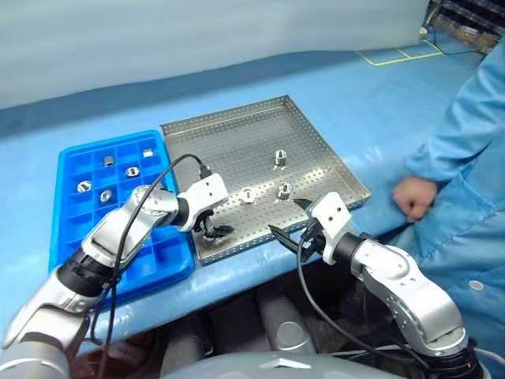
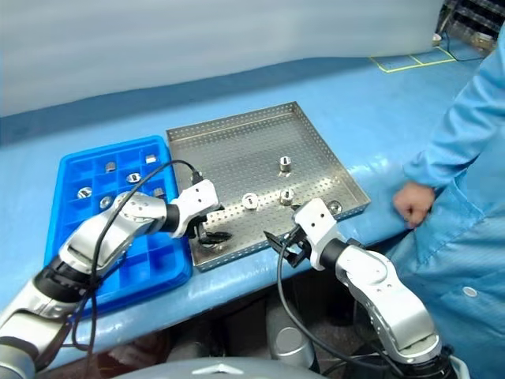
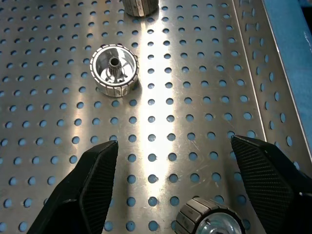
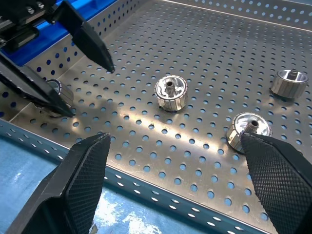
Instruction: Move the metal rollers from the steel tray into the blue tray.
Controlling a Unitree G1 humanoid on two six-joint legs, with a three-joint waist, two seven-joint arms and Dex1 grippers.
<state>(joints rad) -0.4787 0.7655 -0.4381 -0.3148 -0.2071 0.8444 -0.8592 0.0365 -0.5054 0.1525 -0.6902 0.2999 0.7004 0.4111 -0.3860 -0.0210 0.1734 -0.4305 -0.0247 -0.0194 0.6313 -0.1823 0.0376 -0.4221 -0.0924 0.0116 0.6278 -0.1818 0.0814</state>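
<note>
Where left end effector hovers | roller cut off | steel tray

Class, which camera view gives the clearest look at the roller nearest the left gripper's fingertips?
The right wrist view: the roller sits partly hidden between the left gripper fingers. The left wrist view cuts it off at the frame edge; in the head views it is mostly hidden by those fingers.

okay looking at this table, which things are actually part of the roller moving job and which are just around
Part of the job:
- metal rollers left in the steel tray
- blue tray, some rollers already inside
- left gripper, open over a roller
- right gripper, open

Just around:
- a person's hand resting on the table
- yellow table marking
</note>
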